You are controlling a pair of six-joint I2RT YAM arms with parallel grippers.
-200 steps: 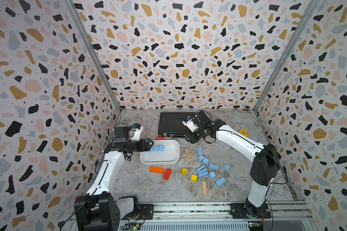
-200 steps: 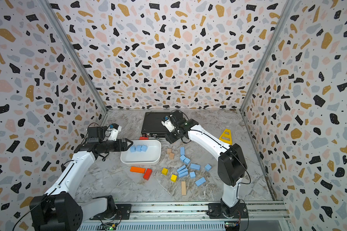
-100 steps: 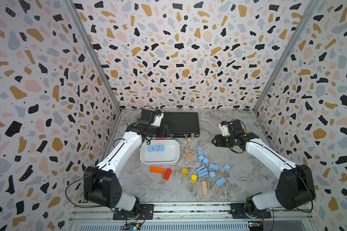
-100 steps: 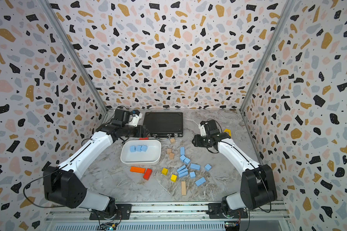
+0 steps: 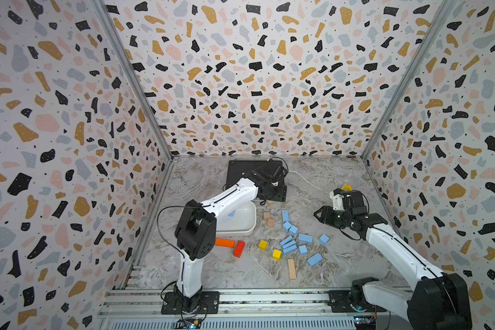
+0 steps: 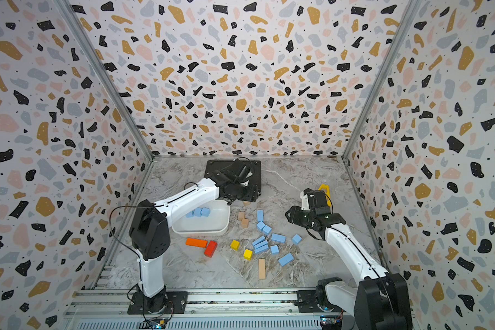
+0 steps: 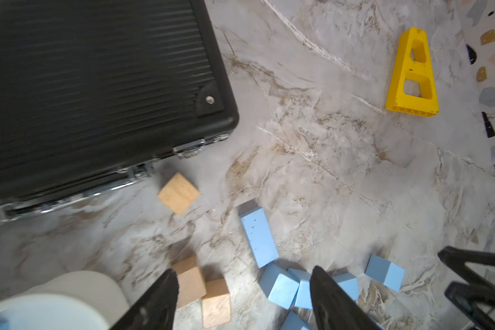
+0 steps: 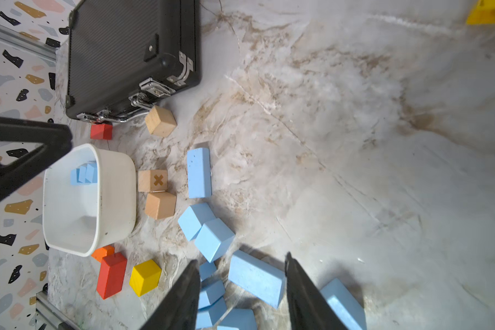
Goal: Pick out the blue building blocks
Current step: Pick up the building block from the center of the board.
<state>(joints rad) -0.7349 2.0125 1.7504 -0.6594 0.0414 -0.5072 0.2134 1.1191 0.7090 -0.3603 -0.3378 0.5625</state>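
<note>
**Now both grippers hang empty**

In the top right view, three blue building blocks (image 6: 197, 212) lie in the white bin (image 5: 250, 225). About a dozen loose blue blocks (image 5: 305, 237) lie on the worktop (image 5: 340, 183) just beside the bin, mixed with yellow cubes (image 5: 263, 245) and tan blocks (image 5: 291, 268). The left gripper (image 5: 269, 197) hangs near the front edge of the black case (image 5: 240, 171). The right gripper (image 5: 318, 215) hangs beside the pile, on the side away from the bin. I judge the step to be reaching for the next block, with most of the sorting not yet done.

In the left wrist view, the left gripper (image 7: 243, 273) is spread wide with nothing between its fingers. A long blue bar (image 7: 259, 237) lies flat below it. Its long axis runs across the line from finger to finger, so the jaws already face its short width. The next move probably needs only a descent and a closing.

In the right wrist view, the right gripper (image 8: 240, 260) is moderately apart and also empty. A slanted blue bar (image 8: 256, 278) on the worktop shows between the fingers. Its long axis is closer to the finger-to-finger line than across it. I think the wrist should turn before it lowers.
</note>
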